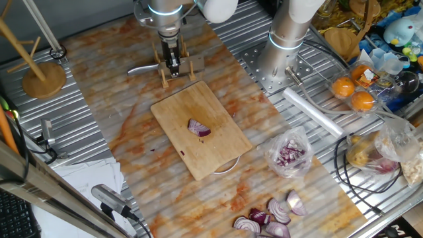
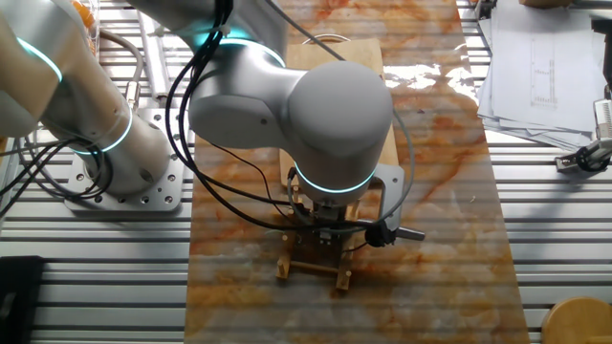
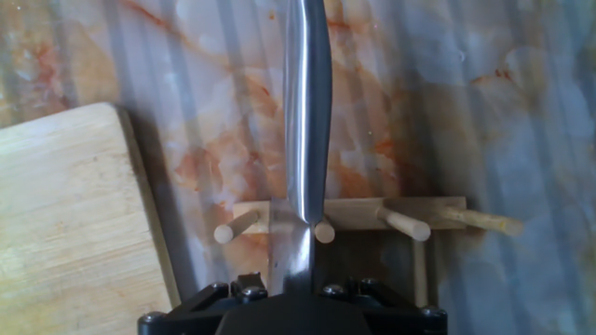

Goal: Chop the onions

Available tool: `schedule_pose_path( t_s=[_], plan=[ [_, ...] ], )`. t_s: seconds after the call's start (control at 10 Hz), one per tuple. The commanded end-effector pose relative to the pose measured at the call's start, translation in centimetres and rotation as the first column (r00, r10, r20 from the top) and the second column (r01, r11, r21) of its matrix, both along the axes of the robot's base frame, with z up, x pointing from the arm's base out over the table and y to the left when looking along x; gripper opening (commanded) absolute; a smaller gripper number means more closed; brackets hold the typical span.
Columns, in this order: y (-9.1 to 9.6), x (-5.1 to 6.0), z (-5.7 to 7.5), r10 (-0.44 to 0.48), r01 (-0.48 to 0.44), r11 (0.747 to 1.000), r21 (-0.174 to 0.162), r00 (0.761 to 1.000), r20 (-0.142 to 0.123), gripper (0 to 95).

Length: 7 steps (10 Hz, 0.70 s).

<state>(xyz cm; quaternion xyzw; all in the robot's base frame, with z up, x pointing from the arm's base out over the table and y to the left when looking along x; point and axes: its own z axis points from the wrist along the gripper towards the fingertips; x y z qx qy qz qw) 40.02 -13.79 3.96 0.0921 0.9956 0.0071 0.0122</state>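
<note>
The tabletop (image 1: 112,125) is carrying a wooden board (image 1: 198,125), and beyond its far end a small wooden rack (image 1: 173,71) is standing. The end effector (image 1: 173,64) is sitting over that rack, gripping a knife (image 3: 305,121) — blade pointing sideways. 1 onion wedge (image 1: 198,127) is lying mid-board, well apart from the blade.

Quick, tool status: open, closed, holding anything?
Tool: closed on the knife, which sits over its wooden rack.
</note>
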Motion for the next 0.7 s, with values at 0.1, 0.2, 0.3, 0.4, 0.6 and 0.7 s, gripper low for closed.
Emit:
schedule_pose_path(
  t_s=[0.1,0.2,0.3,0.4,0.6,0.7],
  plan=[
    [0.02,0.01,-0.10,0.001,-0.001,1.000,-0.001,1.000,0.001,19.0],
    [0.04,0.01,-0.17,0.001,-0.001,1.000,-0.002,1.000,0.001,19.0],
    [0.04,0.00,-0.19,0.001,-0.001,1.000,-0.003,1.000,0.002,19.0],
    [0.03,0.03,-0.19,0.000,0.000,1.000,-0.006,1.000,0.003,19.0],
    [-0.04,0.11,-0.17,0.000,0.000,1.000,-0.006,1.000,0.007,19.0],
    [-0.06,0.14,-0.16,0.001,0.000,1.000,-0.005,1.000,0.010,19.0]
  ],
)
